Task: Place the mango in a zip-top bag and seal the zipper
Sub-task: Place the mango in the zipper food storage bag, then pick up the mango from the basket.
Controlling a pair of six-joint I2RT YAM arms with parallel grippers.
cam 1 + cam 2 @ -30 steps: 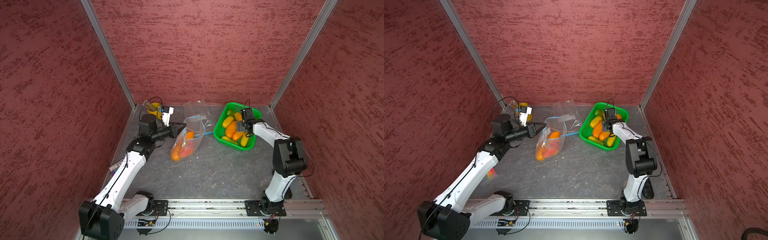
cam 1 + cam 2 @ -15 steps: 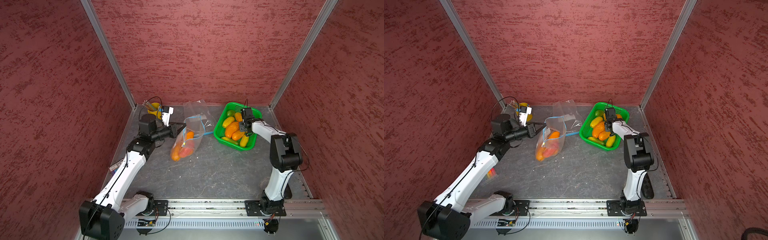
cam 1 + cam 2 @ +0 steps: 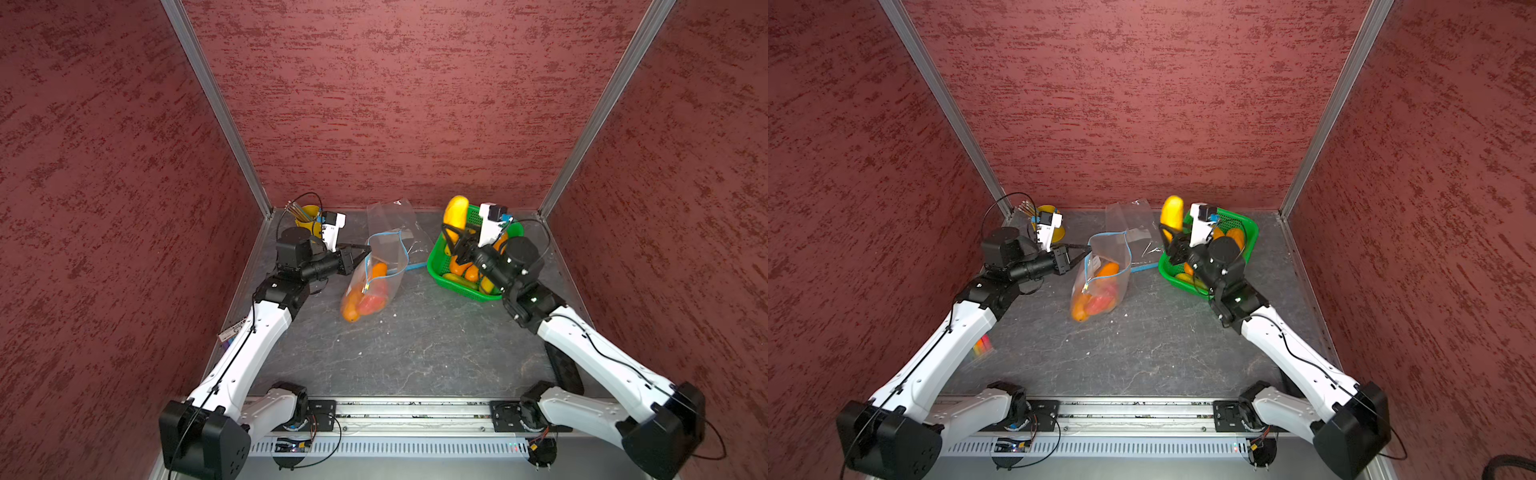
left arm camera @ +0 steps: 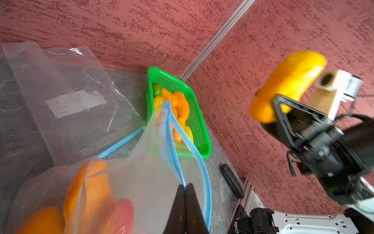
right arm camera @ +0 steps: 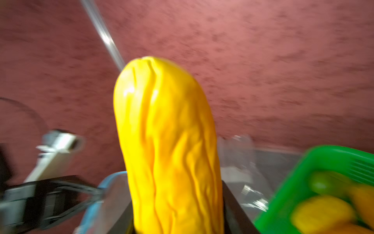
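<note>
A long yellow mango (image 3: 455, 212) (image 5: 168, 141) stands upright in the air over the back-left corner of the green basket, with my right gripper (image 3: 456, 235) (image 5: 178, 210) shut on its lower end. The clear zip-top bag (image 3: 384, 266) (image 4: 141, 172) sits left of the basket, its blue-zippered mouth open and turned up. Orange and red fruit lie inside it. My left gripper (image 3: 365, 249) (image 4: 185, 185) is shut on the bag's rim at the zipper, holding that side up. The left wrist view shows the mango (image 4: 287, 81) raised to the side of the bag mouth.
The green basket (image 3: 434, 266) holds several more yellow, orange and green fruits. A second, empty clear bag (image 3: 395, 216) lies flat behind the first. A yellow cup of pencils (image 3: 307, 212) stands in the back left corner. A black oblong object (image 3: 561, 370) lies on the floor by the right wall.
My right gripper has closed on the mango in the basket and lifted it up and out, toward the bag side. The left gripper and bag have not moved.
</note>
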